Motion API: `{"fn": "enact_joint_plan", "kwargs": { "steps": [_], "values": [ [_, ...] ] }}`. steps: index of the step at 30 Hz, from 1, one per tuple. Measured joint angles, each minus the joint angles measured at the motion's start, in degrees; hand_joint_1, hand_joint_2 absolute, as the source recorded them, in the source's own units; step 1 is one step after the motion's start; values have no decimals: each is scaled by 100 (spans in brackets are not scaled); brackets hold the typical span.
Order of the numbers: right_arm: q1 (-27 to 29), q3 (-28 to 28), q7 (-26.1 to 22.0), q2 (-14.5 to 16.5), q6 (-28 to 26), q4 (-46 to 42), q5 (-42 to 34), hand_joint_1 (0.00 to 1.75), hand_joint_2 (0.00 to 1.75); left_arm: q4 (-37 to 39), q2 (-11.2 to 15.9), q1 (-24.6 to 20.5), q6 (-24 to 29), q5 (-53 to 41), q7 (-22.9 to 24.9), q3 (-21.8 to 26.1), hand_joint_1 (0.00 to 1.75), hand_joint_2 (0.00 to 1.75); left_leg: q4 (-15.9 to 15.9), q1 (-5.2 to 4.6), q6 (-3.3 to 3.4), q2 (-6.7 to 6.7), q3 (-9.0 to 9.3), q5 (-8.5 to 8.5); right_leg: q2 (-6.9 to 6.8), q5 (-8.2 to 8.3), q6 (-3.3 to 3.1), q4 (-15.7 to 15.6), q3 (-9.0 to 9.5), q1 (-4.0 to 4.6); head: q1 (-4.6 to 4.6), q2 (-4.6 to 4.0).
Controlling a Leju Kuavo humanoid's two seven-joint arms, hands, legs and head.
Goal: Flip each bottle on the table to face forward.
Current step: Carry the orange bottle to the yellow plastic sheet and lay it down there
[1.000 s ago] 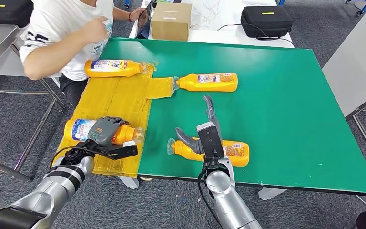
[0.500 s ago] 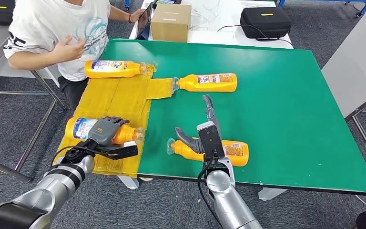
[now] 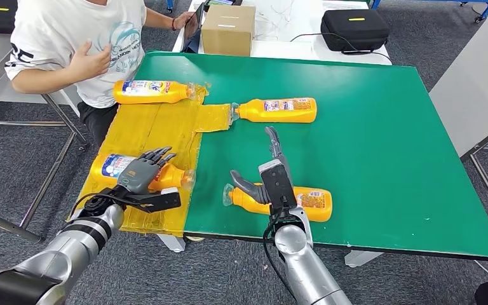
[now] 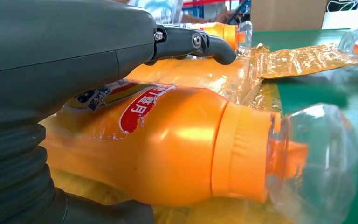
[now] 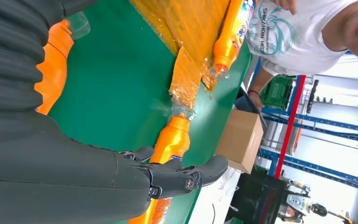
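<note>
Lying on yellow film at lower left, one bottle rests under the left hand, fingers spread, thumb alongside. Lower centre, a second bottle lies beneath the right hand, fingers wide. Two more bottles lie higher, one on the film, one on the green surface.

Two bottles on film left; two right, prob. flat.

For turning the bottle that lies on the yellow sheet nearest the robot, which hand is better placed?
Left. The left hand is already over that bottle, thumb alongside it; the right hand hovers over another bottle.
</note>
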Motion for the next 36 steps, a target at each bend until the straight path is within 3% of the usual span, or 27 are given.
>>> {"fn": "enact_joint_plan", "kwargs": {
  "steps": [1,5,7,11,15,20,27,36],
  "values": [
    [-14,1,19,-7,15,22,18,0,175,-9,-5,28,-37,133,-98,37,0,175,0,0,0,0,0,0,0,0,0,0,0,0,0,0],
    [-90,19,175,-46,2,188,292,0,0,-146,-50,247,-231,827,-546,269,0,175,0,0,0,-2,0,0,-1,-1,0,-1,-1,-1,1,0],
    [-129,56,313,-80,-58,297,542,0,0,-337,-92,426,-430,1377,-776,442,0,175,0,-1,0,-3,-1,-1,-1,-1,0,-1,-1,-1,1,0],
    [-157,138,596,-191,-197,484,986,0,175,-1001,-173,919,-903,2571,-955,737,0,175,0,-3,1,-2,-1,-1,-1,-1,0,-3,-2,-2,1,0],
    [-131,167,968,-359,-280,627,1459,0,175,-1764,-314,1435,-1390,3625,-975,967,0,175,1,-4,2,-2,-6,-2,-1,-1,0,-4,-10,-2,-1,0],
    [40,168,1449,-620,-395,701,2229,0,175,-2415,-694,1823,-2070,4555,-872,1497,0,175,1,-4,2,-4,-16,-3,-2,-1,1,-4,-18,-2,1,0],
    [273,119,1963,-949,-329,656,3063,0,175,-2630,-1093,1876,-2354,4891,-818,1958,0,175,1,-4,2,-4,-18,-3,-1,0,2,-5,-21,-2,-2,0],
    [442,21,2567,-1435,356,261,3979,0,175,-2655,-1304,1835,-2654,5005,-867,2156,0,175,2,-5,4,-4,-17,-3,-2,1,3,-6,-17,-3,-1,0]
  ]
}}
